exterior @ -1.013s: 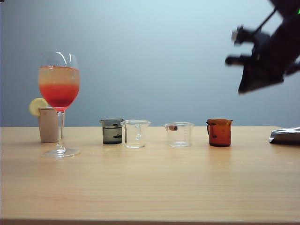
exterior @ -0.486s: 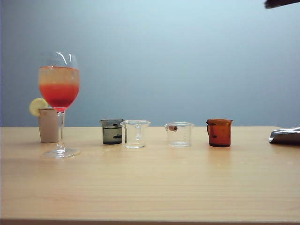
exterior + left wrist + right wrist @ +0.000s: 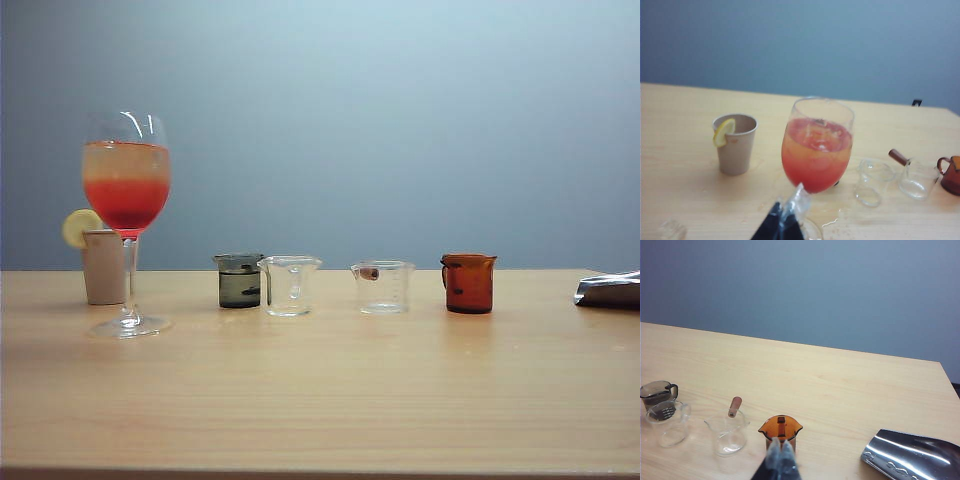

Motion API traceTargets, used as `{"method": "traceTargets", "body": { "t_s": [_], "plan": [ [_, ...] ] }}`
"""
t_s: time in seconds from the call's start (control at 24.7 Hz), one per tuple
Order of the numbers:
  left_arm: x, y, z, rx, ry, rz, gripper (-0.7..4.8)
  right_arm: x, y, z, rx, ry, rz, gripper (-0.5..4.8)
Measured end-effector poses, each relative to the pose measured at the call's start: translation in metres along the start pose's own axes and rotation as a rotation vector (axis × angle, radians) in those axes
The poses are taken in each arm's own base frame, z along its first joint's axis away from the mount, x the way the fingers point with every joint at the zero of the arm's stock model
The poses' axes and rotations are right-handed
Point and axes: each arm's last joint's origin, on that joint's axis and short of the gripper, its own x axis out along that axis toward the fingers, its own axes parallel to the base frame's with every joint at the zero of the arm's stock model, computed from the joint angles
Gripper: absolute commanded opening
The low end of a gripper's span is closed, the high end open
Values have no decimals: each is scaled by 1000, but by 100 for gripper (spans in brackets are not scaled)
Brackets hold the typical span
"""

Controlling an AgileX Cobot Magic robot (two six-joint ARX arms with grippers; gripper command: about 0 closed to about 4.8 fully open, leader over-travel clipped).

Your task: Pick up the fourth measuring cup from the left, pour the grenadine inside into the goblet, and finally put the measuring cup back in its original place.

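Note:
The fourth measuring cup, small and amber, stands upright at the right end of the row of cups on the table. The goblet stands at the far left. Grenadine shows as a deep red layer low in its bowl, under a paler orange layer. Neither arm shows in the exterior view. In the right wrist view my right gripper is shut and empty, well back from the amber cup and high above the table. In the left wrist view my left gripper is shut with nothing in it, in front of the goblet.
A beige cup with a lemon slice stands behind the goblet. A dark grey cup and two clear cups fill the row. A shiny metal object lies at the table's right edge.
The dark arm at the upper right of the exterior view has risen out of the picture. The cups and goblet have not moved.

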Motion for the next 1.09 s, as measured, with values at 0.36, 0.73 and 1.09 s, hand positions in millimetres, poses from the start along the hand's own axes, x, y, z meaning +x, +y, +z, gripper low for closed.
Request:
{"method": "traceTargets", "body": {
  "t_s": [0.36, 0.73, 1.09],
  "plan": [
    [1, 0, -13, 20, 27, -36, -6, 0, 0, 0, 0, 2, 0, -1],
    [-8, 11, -19, 94, -40, 52, -7, 0, 0, 0, 0, 3, 0, -1],
    [-14, 22, -33, 62, -58, 147, -6, 0, 0, 0, 0, 4, 1, -1]
  ]
}}
